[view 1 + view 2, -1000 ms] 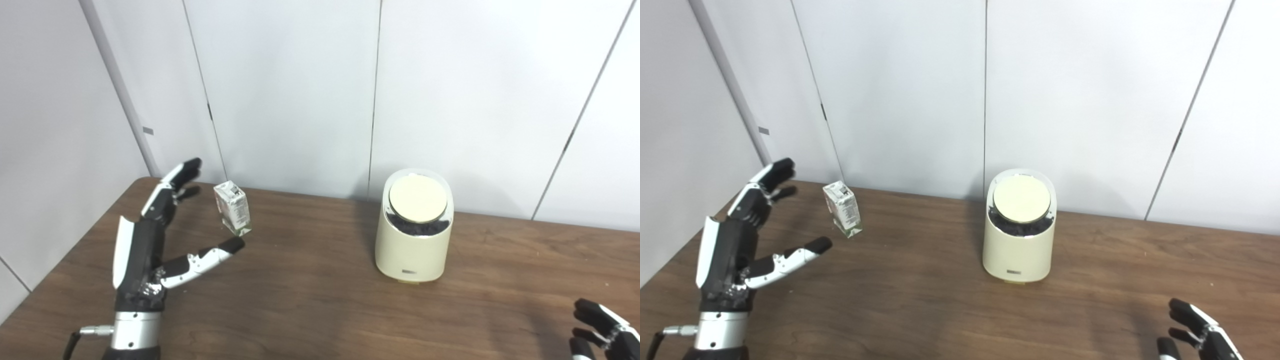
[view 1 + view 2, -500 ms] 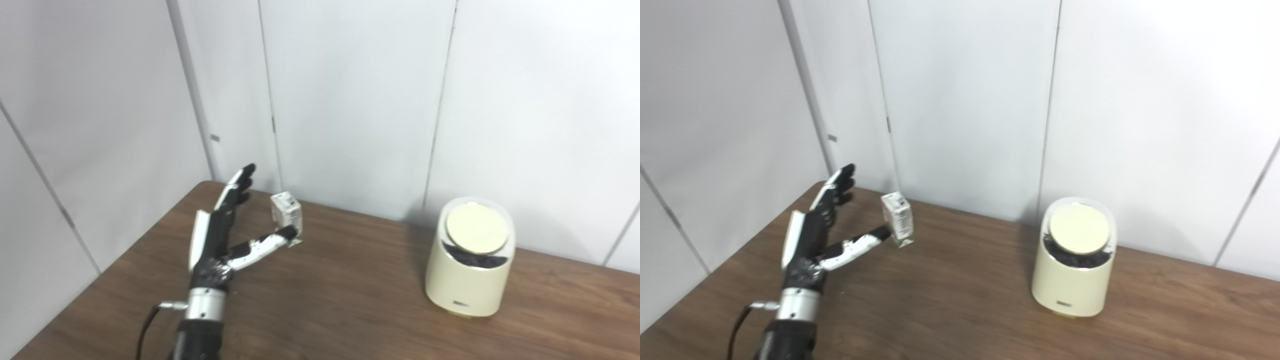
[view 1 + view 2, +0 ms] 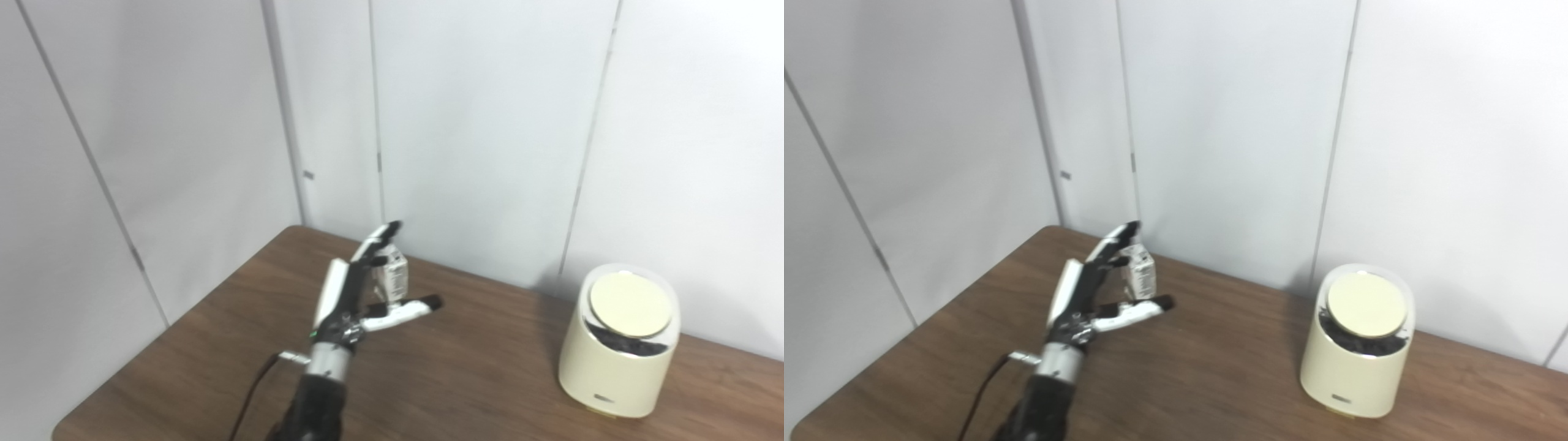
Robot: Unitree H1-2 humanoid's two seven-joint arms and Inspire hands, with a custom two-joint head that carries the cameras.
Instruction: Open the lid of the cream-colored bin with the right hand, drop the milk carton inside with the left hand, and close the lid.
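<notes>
While the left hand (image 3: 352,294) stands spread, it half-hides the milk carton (image 3: 394,280).

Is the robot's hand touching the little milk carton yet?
Cannot tell. In both views the open left hand overlaps the milk carton, fingers in front, thumb below it, so neither contact nor a gap shows plainly.

Milk carton (image 3: 394,278) far left of bin (image 3: 618,355), both on table (image 3: 478,380).

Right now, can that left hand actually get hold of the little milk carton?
Probably yes. The left hand is open right beside the milk carton, fingers in front of it and thumb below. Nothing stands between them, though contact is unclear.
</notes>
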